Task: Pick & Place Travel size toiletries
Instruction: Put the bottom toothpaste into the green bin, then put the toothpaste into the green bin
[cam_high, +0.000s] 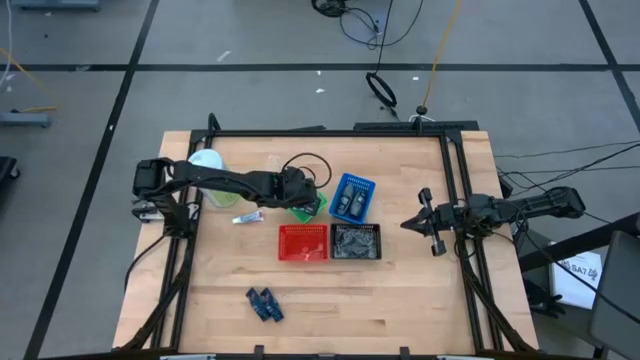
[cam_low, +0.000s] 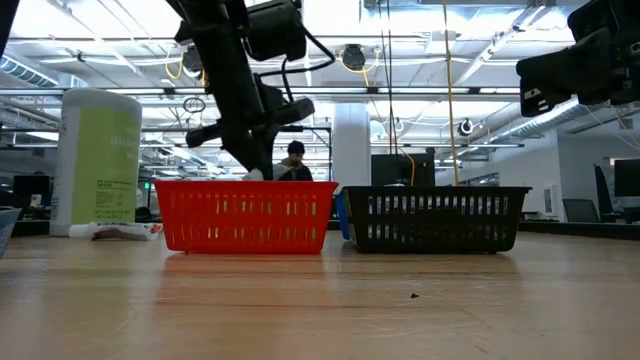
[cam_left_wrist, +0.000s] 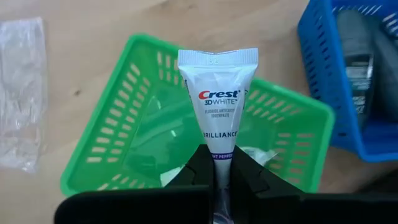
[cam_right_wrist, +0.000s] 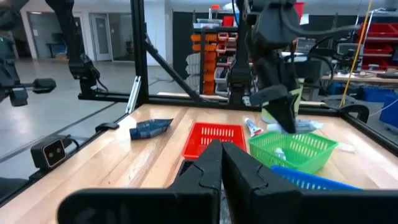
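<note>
grey floor (cam_high: 90, 110) with black tape lines, cables (cam_high: 365, 25) lying around, bright ceiling lights (cam_low: 420, 30), orange shelves (cam_right_wrist: 208, 53) at the back

Count from my pincers:
- four mesh baskets: green (cam_left_wrist: 124, 124), blue (cam_high: 352, 197), red (cam_high: 302, 242), black (cam_high: 356, 242)
- two toothpaste tubes (cam_left_wrist: 217, 99) (cam_high: 248, 217)
- two dark blue packets (cam_high: 265, 303)
- one green container (cam_low: 100, 160)

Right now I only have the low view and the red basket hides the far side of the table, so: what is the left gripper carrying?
Observer: The left gripper is shut on a white Crest toothpaste tube.
Operator: Over which basket?
Observer: The green basket, directly beneath the tube.
Operator: Where is the right arm?
Observer: The right gripper is shut and empty, parked at the table's right edge.
</note>
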